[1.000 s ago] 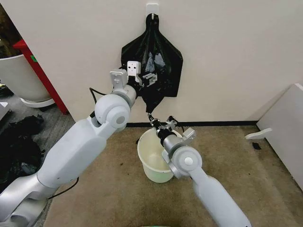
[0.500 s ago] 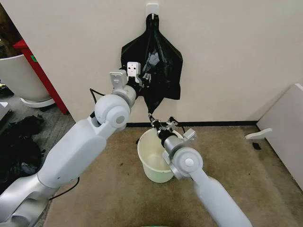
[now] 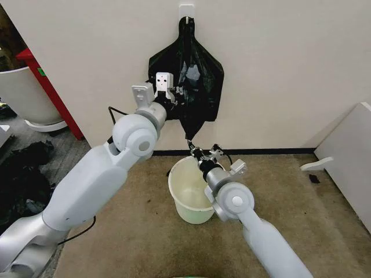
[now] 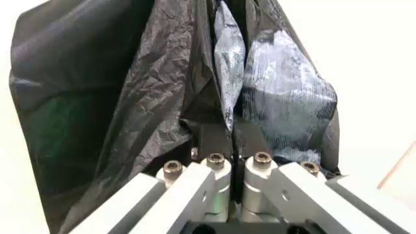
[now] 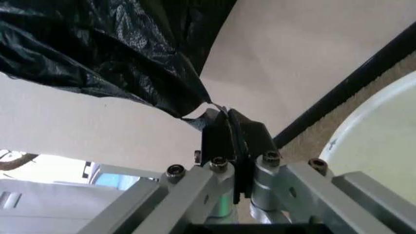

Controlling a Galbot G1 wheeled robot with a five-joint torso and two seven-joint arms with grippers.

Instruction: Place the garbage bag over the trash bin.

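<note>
Nearest the robot, the trash bin (image 3: pixel 188 197) stands upright on the carpet, mouth open, close to the wall. The right gripper (image 3: pixel 192 145) is raised just above the bin's far rim, its 2 fingers clenched on the lowest tip of the garbage bag (image 3: pixel 194 87); the right wrist view shows the black pads (image 5: pixel 221 139) pressed together on that tip (image 5: pixel 195 109), the bin's rim (image 5: pixel 383 131) beside them. Higher, the left gripper (image 3: pixel 177 95) is clamped on a fold at the bag's middle; the left wrist view shows its fingers (image 4: pixel 215 141) closed on the plastic (image 4: pixel 149 87). The bag hangs flat against the wall from a white hook (image 3: pixel 186 11).
</note>
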